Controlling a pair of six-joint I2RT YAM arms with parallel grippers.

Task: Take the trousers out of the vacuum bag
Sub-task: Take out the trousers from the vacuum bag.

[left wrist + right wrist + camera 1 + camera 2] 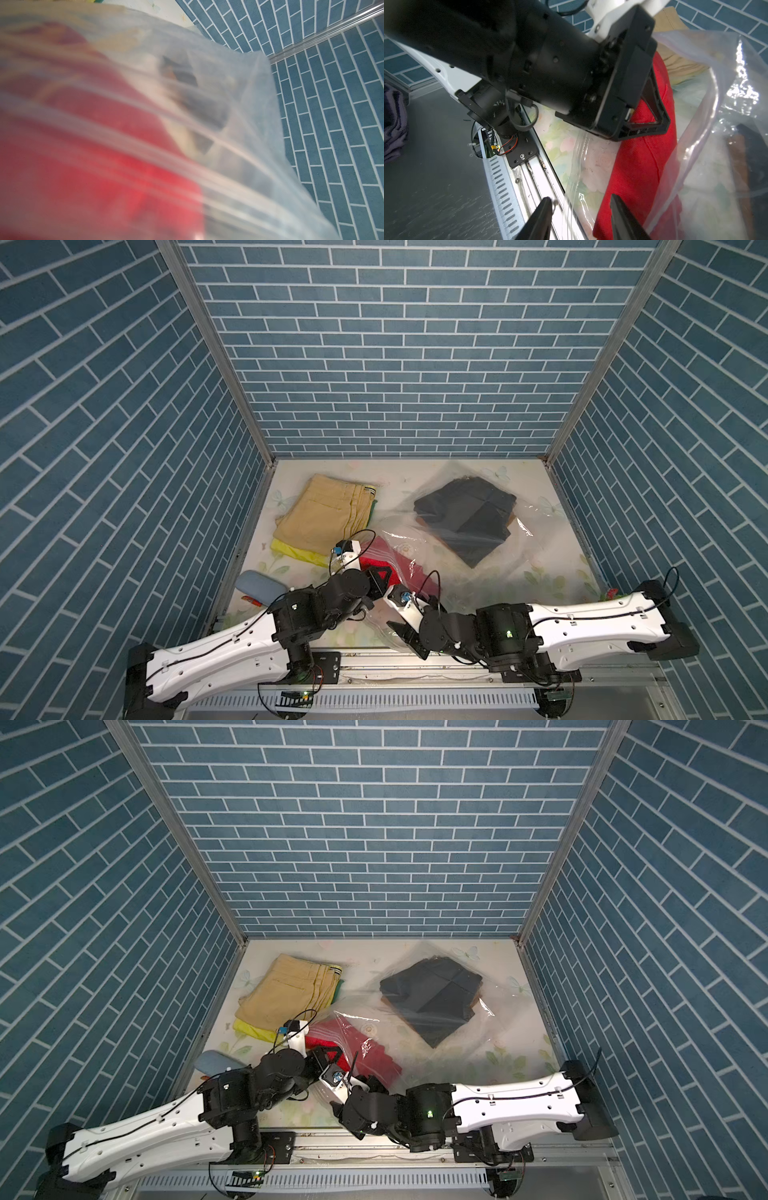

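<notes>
**A:** How are the end effectors set, and where are the trousers?

**B:** The left end effector point(652, 116) is seen closed, apparently on the upper lip of the large crinkly transparent plastic vacuum bag point(530, 531), which is held lifted. The right end effector point(581, 209) is open and nothing is gripped by it. The red folded cloth trousers point(643, 166) lie in the bag's mouth, just beneath the left end effector and just beside one finger of the right. The black folded trousers point(465, 518) lie deeper in the bag, well beyond both. A beige folded pair point(328, 510) is already out on the floral tabletop point(415, 481), beyond the left end effector.

**A:** How should the red pair be expected to handle?

**B:** It is judged light, soft and floppy, and the film slippery. A pinch on the thick folded edge nearest the right end effector is advised, so that film is not caught with it.

**A:** And its direction?

**B:** Its long axis is judged to run from the left end effector toward the right one, roughly along the bag's mouth.
</notes>
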